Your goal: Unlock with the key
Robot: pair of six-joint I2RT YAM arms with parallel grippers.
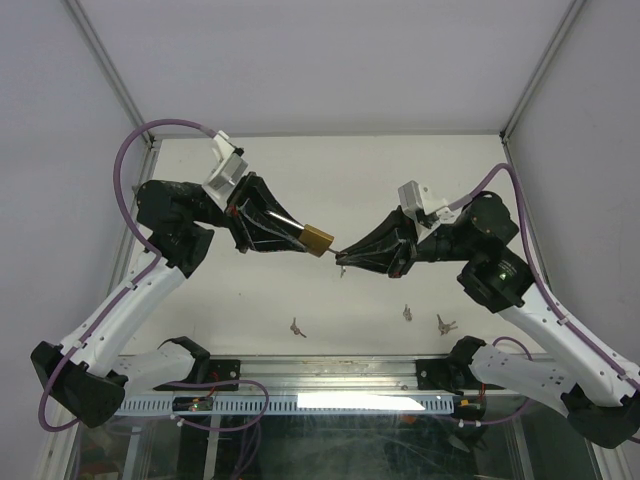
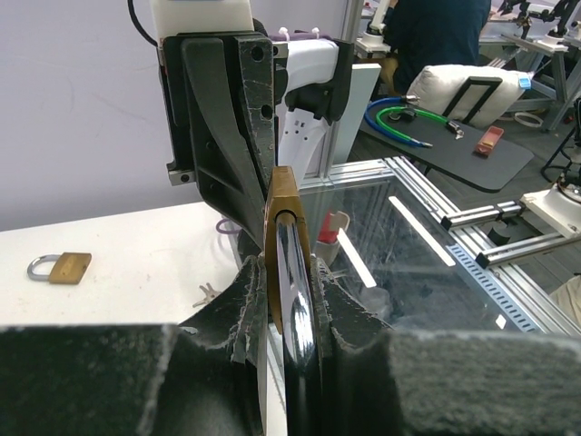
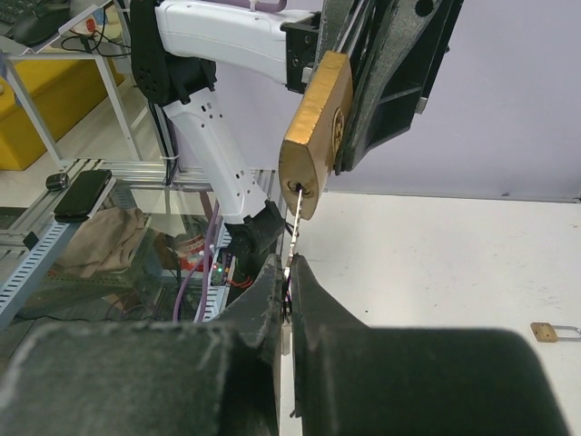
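While right claw pinches key, tip meets padlock.

The key's bow is buried between the right fingers, and small items on the surface are keys and a padlock.

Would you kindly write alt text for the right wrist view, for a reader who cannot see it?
A key pinched in the shut jaws of the right gripper points up, its tip at the keyhole of a brass padlock held above by the left gripper. A second padlock lies on the white table at lower right.
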